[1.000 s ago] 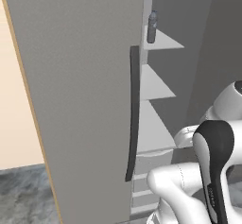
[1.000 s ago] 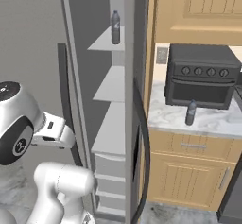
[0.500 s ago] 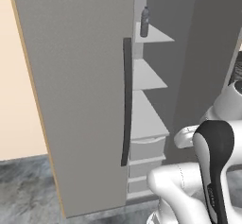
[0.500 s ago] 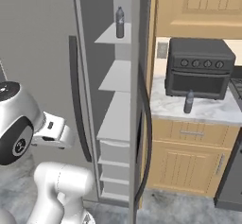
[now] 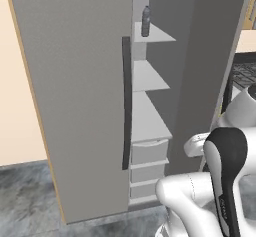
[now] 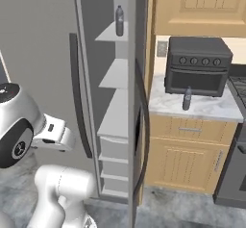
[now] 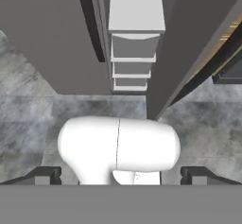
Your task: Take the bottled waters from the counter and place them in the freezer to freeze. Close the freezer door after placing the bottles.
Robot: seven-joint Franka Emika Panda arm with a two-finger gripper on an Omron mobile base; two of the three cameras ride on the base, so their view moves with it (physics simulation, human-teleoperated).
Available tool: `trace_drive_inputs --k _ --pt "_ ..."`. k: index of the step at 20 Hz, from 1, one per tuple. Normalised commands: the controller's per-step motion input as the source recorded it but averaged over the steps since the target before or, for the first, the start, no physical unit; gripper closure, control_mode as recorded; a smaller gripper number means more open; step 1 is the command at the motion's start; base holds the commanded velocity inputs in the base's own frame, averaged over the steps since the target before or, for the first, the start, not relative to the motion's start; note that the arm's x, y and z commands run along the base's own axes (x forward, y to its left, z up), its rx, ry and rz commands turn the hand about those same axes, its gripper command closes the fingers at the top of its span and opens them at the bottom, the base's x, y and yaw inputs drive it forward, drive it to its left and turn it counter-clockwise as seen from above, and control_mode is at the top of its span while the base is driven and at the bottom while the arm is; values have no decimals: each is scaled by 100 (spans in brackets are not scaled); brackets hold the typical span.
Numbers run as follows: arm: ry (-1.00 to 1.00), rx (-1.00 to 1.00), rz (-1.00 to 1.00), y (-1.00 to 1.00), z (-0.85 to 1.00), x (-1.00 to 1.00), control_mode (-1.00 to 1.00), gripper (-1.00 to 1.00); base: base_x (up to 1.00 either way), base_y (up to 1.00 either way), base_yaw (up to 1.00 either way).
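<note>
One bottled water (image 6: pixel 187 99) stands on the white marble counter (image 6: pixel 211 109) in front of the toaster oven. The other bottled water (image 5: pixel 146 21) (image 6: pixel 119 21) stands upright on the top shelf of the freezer (image 5: pixel 148 117) (image 6: pixel 115 73). The freezer door (image 5: pixel 75 91) (image 6: pixel 43 54) is swung wide open to the right, its dark bar handle (image 5: pixel 126 103) facing the counter. My gripper (image 7: pixel 120 176) is open and holds nothing. It points down at the floor in front of the freezer's drawers (image 7: pixel 134 53). The arm is folded close to the base.
A black toaster oven (image 6: pixel 198 66) sits on the counter under wooden wall cabinets. The fridge's right door (image 6: pixel 140 102) stands edge-on between freezer and counter. A dark stove (image 6: pixel 238 140) borders the counter at the right. Grey floor lies below.
The whole picture has shifted a little in both base views, so the base has moved. The bottles, the door and the folded arm stay as they were, jaws open.
</note>
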Motion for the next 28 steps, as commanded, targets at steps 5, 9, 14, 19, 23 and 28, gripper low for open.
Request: trace_drive_inputs --k 5,9,14,19,23,28 --pt "0 0 0 0 0 0 100 -100 0 -43 0" --pt "0 0 0 0 0 0 100 -100 0 -64 0" --pt "0 0 0 0 0 0 100 -100 0 -67 0" --pt "0 0 0 0 0 0 100 -100 0 -73 0" --pt "0 0 0 0 0 0 100 -100 5 -86 0" --pt "0 0 0 0 0 0 100 -100 9 -80 0"
